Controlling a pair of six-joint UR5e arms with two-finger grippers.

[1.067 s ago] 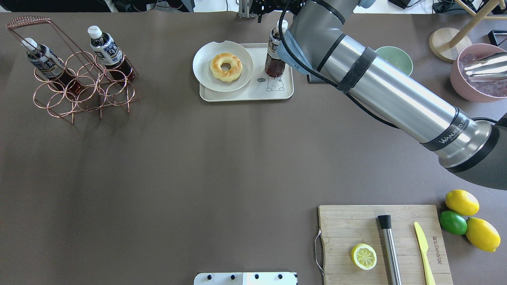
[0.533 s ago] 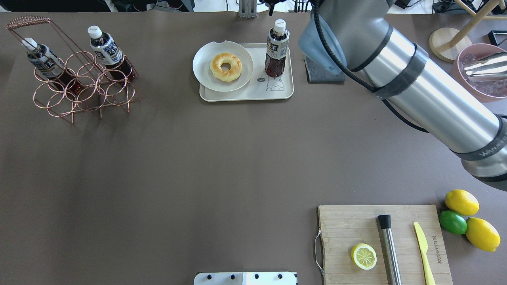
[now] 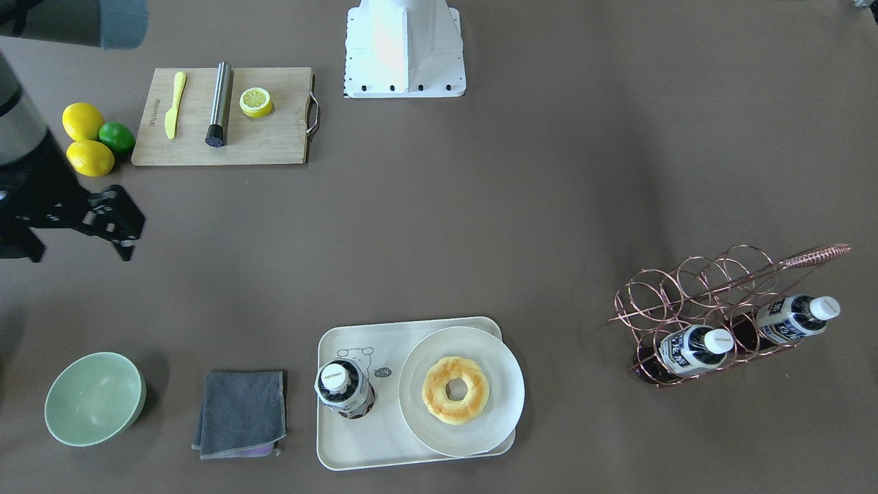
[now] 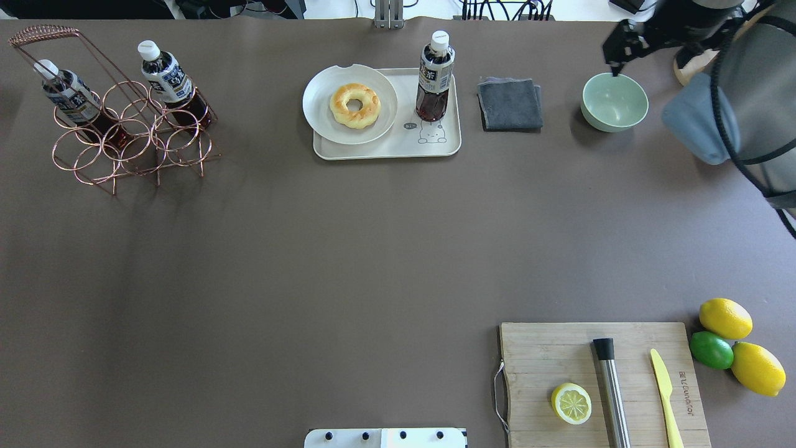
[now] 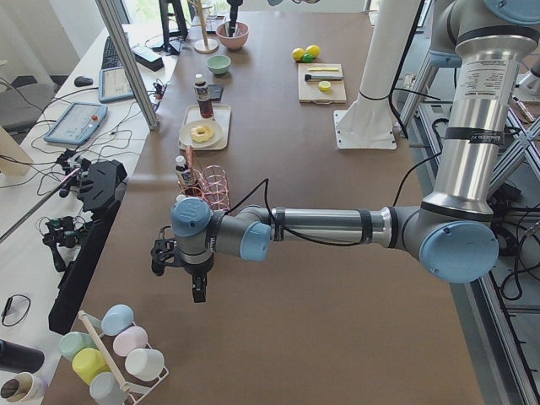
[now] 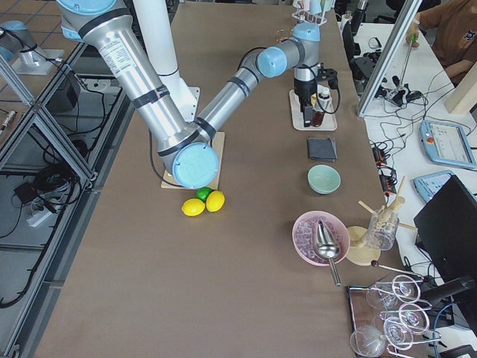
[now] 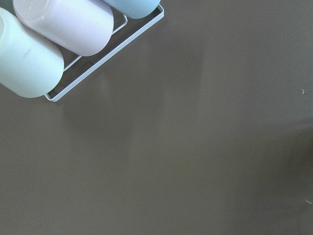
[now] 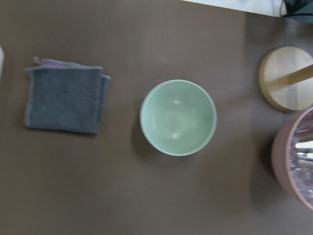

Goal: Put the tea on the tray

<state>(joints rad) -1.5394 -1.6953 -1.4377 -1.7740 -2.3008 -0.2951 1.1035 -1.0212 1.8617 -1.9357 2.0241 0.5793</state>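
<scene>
The tea bottle stands upright and free on the cream tray, just behind the bear drawing; it also shows in the front view on the tray. Two alike bottles lean in a copper wire rack at far left. My right gripper is open and empty, raised above the green bowl, well right of the tray; the front view shows it too. My left gripper shows only in the exterior left view, pointing down; I cannot tell whether it is open.
A round plate with a donut fills the tray's left half. A grey cloth lies between tray and bowl. A pink ice bowl is right of the green bowl. A wooden board, lemons and lime are near right. Pastel cups lie below the left wrist.
My right arm has drawn away from the tea bottle, swinging right until its gripper hangs over the green bowl. The bottle stays upright on the tray.
</scene>
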